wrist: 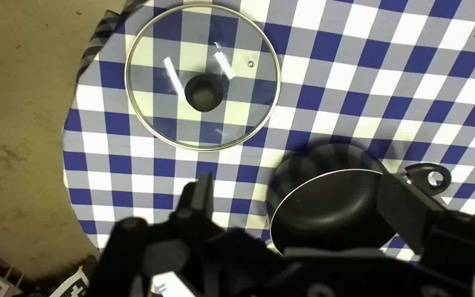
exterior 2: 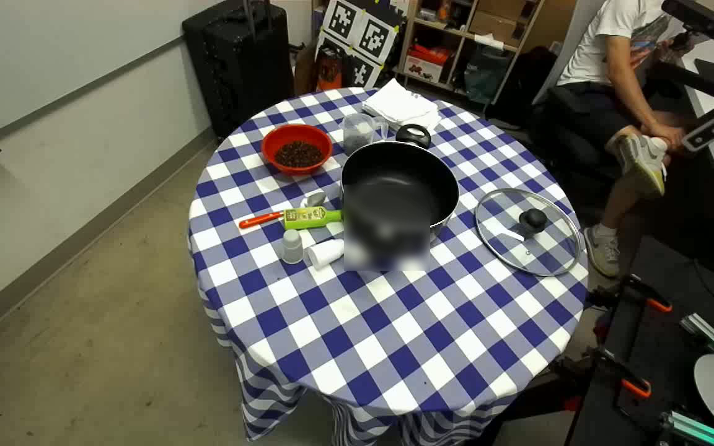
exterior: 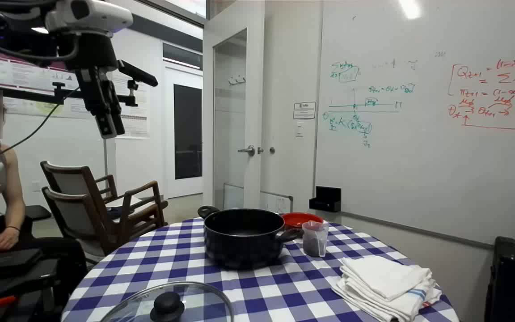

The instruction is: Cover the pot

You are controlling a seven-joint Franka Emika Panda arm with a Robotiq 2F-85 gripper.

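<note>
I'm well above the round, blue-and-white-checked desk, gripper hanging with its jaws spread wide and nothing between them. Down there the wide, low, round black cooking pot stands uncovered, and near it, not touching, lies the metal-rimmed clear glass lid, its round black knob facing up. I reckon the lid comes first, and that's where trouble could start: come down off-centre and that rounded knob may squirt loose, or a bad nudge may skate the lid over the desk's edge, which is close. Grab it crooked and the lid could hang tilted, then drop half inside the pot instead of seating. And if I cross too low, the lid may clip the pot wall, maybe pushing the pot into that clear plastic measuring cup just beside it.
</note>
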